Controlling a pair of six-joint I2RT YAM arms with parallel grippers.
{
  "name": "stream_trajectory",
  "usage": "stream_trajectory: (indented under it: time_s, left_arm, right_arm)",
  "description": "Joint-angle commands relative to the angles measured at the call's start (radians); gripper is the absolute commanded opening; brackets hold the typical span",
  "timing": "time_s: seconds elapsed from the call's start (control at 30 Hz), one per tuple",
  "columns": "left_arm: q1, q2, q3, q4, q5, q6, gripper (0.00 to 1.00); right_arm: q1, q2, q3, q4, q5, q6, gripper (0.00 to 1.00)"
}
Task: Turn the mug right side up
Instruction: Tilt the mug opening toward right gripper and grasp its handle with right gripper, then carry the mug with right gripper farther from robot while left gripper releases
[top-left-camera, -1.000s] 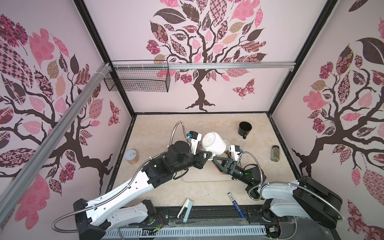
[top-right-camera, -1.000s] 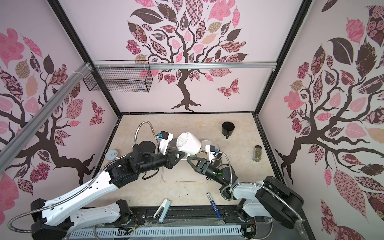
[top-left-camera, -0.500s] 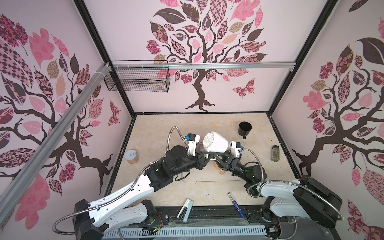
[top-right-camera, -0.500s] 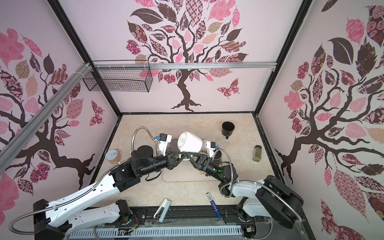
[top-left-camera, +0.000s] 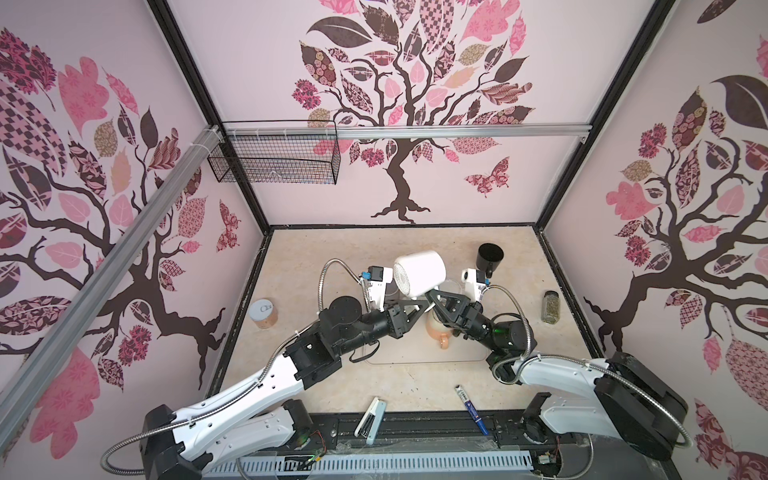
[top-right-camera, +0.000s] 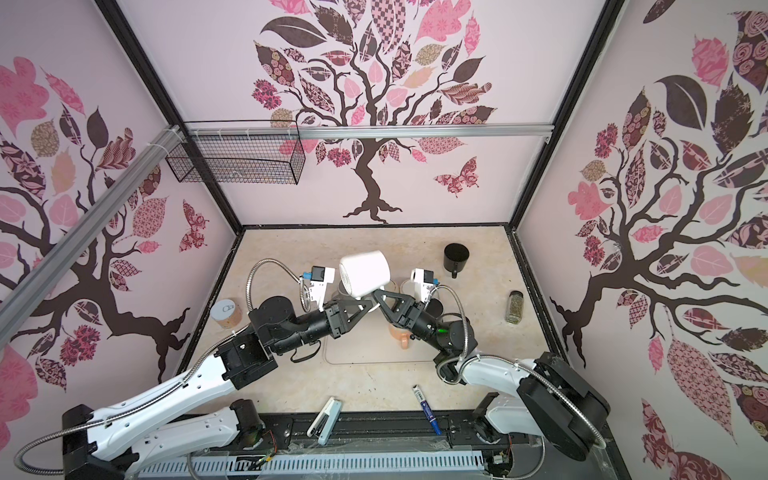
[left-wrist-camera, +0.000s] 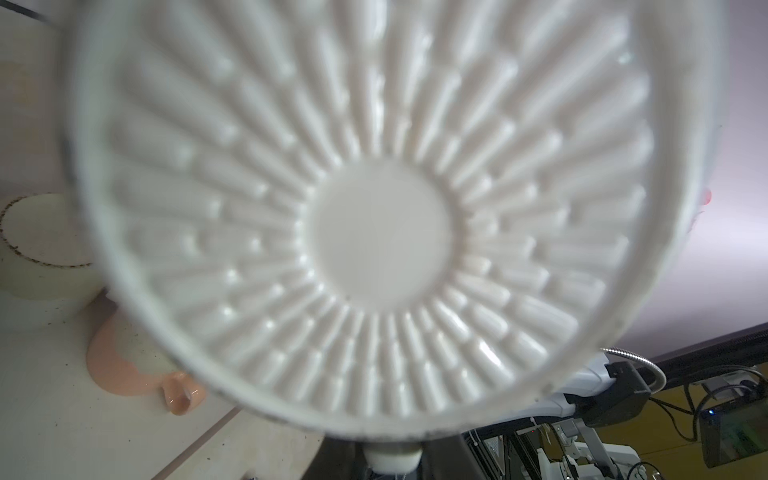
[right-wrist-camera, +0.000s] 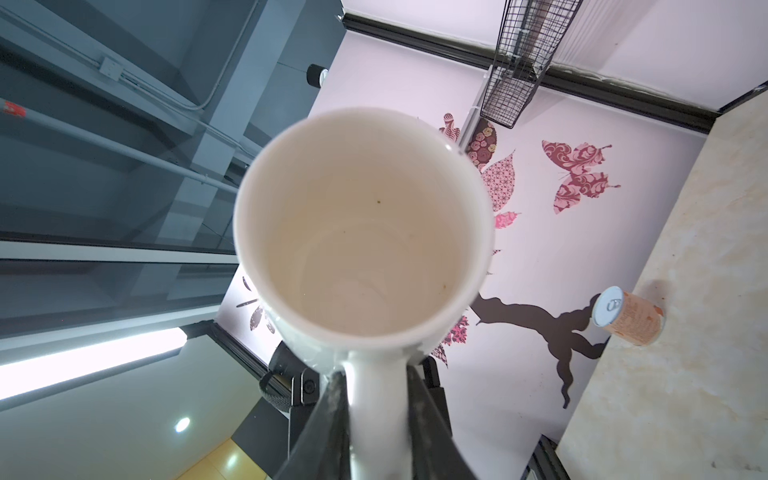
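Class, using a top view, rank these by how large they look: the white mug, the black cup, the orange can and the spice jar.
1. white mug, though raised nearer the camera
2. black cup and orange can: look alike, unranked
3. spice jar, smallest

Glossy white mug (top-left-camera: 419, 274) with ribbed base, matt beige stone-look table (top-left-camera: 332, 257), black wire-mesh basket (top-left-camera: 274, 164)

right claw (top-left-camera: 430, 296) moved up to white mug (top-left-camera: 420, 272); jaws went from open to clamped on handle (right-wrist-camera: 376, 395); mug raised slightly, shifted left.
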Motion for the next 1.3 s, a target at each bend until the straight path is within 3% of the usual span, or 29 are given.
stream_trajectory:
  time_s: [0.0, 0.03, 0.3, 0.33, 0.4, 0.43, 0.53, 0.63, 0.83, 1.03, 1.27]
  left_arm:
    - [-0.006, -0.012, -0.036, -0.001, 0.039, 0.023, 0.00]
    - [-0.006, -0.015, -0.033, -0.010, 0.033, 0.029, 0.00]
    - [-0.007, -0.046, -0.002, -0.115, -0.063, 0.088, 0.00]
    - [-0.005, -0.047, 0.011, -0.147, -0.086, 0.100, 0.08]
    - [-0.005, -0.048, 0.046, -0.227, -0.138, 0.126, 0.43]
    - [-0.005, -0.048, 0.063, -0.282, -0.169, 0.142, 0.52]
    - [-0.005, -0.072, 0.090, -0.374, -0.255, 0.182, 0.65]
    - [-0.003, -0.117, 0.091, -0.440, -0.343, 0.214, 0.71]
    - [0.005, -0.219, 0.059, -0.499, -0.467, 0.250, 0.77]
    - [0.069, -0.220, 0.065, -0.574, -0.375, 0.274, 0.77]
    - [0.088, -0.253, -0.001, -0.514, -0.334, 0.284, 0.77]
  right_arm:
    - [-0.010, 0.008, 0.072, 0.181, 0.026, 0.021, 0.04]
    - [-0.010, 0.014, 0.077, 0.180, 0.018, 0.024, 0.00]
    - [-0.010, 0.036, 0.108, 0.123, -0.026, 0.041, 0.00]
    - [-0.010, 0.031, 0.114, 0.101, -0.039, 0.029, 0.00]
    - [-0.009, 0.009, 0.121, 0.020, -0.040, 0.012, 0.00]
    - [-0.009, -0.004, 0.122, -0.016, -0.040, -0.003, 0.00]
    - [-0.010, -0.024, 0.126, -0.077, -0.029, -0.028, 0.00]
    - [-0.011, -0.010, 0.126, -0.072, -0.016, -0.023, 0.00]
    - [-0.043, -0.007, 0.122, -0.118, -0.014, -0.035, 0.00]
    - [-0.150, -0.045, 0.142, -0.334, -0.005, -0.087, 0.00]
    - [-0.340, -0.008, 0.173, -0.385, -0.041, -0.048, 0.00]
